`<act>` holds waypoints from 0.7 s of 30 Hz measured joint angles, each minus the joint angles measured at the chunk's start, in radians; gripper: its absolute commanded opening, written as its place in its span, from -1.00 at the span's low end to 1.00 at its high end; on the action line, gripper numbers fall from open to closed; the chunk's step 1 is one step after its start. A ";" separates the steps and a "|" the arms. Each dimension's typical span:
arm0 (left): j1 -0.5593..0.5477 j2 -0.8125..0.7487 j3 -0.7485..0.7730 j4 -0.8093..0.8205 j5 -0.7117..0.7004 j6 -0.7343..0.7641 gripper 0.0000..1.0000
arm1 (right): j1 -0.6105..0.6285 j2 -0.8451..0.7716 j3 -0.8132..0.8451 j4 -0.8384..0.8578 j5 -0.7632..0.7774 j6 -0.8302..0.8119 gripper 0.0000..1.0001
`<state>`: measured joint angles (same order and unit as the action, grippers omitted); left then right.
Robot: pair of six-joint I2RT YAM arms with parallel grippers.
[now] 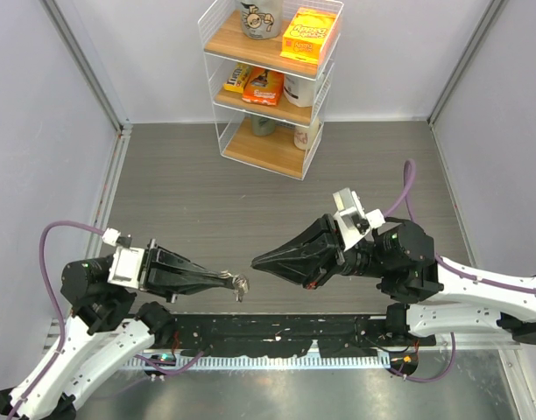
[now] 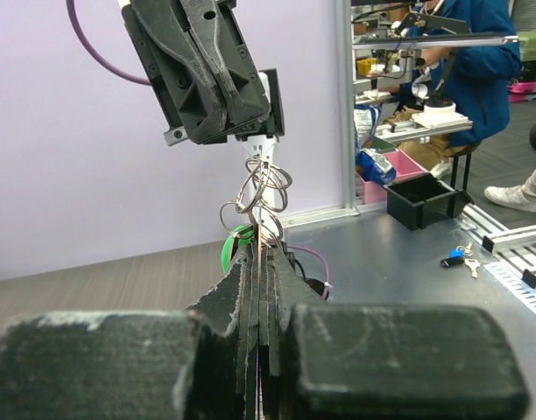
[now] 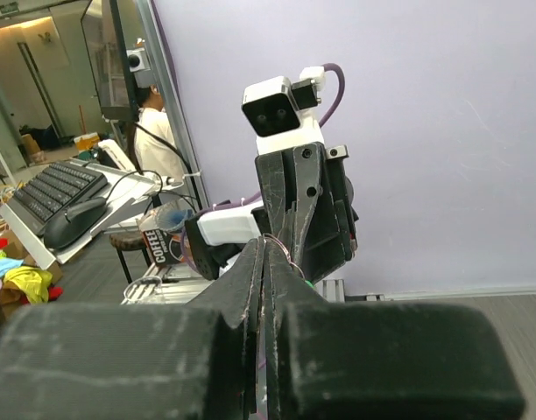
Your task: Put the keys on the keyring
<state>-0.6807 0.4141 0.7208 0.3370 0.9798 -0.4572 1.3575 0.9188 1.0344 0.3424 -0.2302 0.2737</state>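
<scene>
Left gripper (image 1: 228, 280) pinches the keyring (image 1: 240, 286); right gripper (image 1: 256, 261), pressed together, hangs just beside it.

Two arms (image 1: 84, 337) (image 1: 483, 293), one keyring (image 1: 240, 285), one wire rack (image 1: 261, 147) with three shelves.

The keyring (image 2: 261, 188) is formed of glossy silvery metal rings. The left end effector (image 2: 259, 258) is made of matt black, rough-edged plastic. The tabletop (image 1: 207, 192) is finished in matt grey woodgrain.
</scene>
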 measured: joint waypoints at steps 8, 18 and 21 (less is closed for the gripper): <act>0.000 -0.019 0.000 -0.012 -0.034 0.021 -1.00 | 0.000 0.011 0.002 0.014 0.001 0.005 -0.78; 0.000 -0.001 0.000 -0.018 0.053 0.011 -1.00 | 0.000 0.077 0.238 -0.293 -0.077 -0.085 -0.33; 0.000 0.006 0.003 -0.018 0.088 -0.003 -1.00 | 0.000 0.081 0.302 -0.405 -0.122 -0.126 -0.22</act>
<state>-0.6807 0.4198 0.7235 0.3195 1.0679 -0.4603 1.3575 0.9997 1.3361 -0.0628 -0.3519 0.1474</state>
